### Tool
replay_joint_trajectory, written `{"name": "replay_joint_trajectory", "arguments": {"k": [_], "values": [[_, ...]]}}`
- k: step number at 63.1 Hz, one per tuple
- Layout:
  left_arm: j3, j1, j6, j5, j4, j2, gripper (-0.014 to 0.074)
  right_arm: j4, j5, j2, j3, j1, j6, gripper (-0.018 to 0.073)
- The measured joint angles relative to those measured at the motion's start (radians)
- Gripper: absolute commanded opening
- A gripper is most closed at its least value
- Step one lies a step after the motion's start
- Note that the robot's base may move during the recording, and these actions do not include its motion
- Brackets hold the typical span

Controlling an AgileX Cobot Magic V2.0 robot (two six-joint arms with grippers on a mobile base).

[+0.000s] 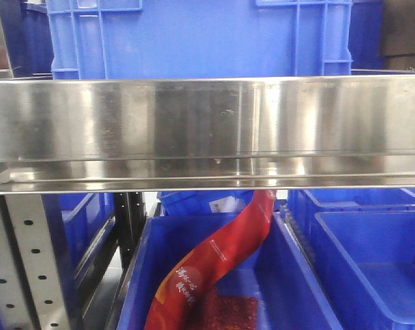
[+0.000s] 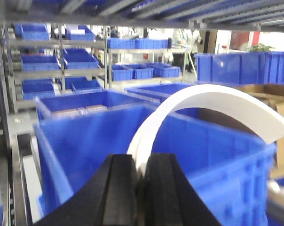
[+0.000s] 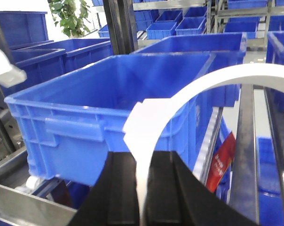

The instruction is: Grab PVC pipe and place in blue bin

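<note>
The pipe, a white curved length, sat gripped in the closed left hand close by the open blue bin, the right hand pinching a like white arc, so the carry seemed nearly done and the next move called for lowering it inside and letting go.

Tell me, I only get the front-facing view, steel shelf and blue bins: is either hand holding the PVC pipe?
Observer: Yes. In the left wrist view the left hand is shut on a white curved pipe.
Operator: And the right one?
Observer: The right hand is clamped on a white curved strip. I cannot tell whether it is the same piece.
Operator: Any bin close by?
Observer: A blue bin stands straight ahead of the right hand, open top up.
</note>
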Motion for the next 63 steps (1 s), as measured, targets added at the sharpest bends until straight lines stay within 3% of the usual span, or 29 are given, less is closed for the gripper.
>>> {"name": "replay_joint_trajectory", "arguments": {"k": [7,17,31,63], "values": [[-0.064,0.0,0.002,-0.012,0.017,0.052,-0.0111,0.004,0.005,0.023,-0.029,0.0,-0.005,-0.0155],[-0.119,0.0,0.002,-0.049,0.107,0.119,-0.0111,0.006,0.011,0.056,-0.049,0.0,-0.007,-0.0155],[-0.191,0.0,0.002,-0.061,0.127,0.223,-0.0111,0.029,0.018,0.093,-0.052,0.0,-0.027,-0.0155],[-0.282,0.023,0.004,-0.232,0.139,0.422,-0.0111,0.074,-0.033,0.097,-0.053,0.0,-0.086,-0.0155]]}}
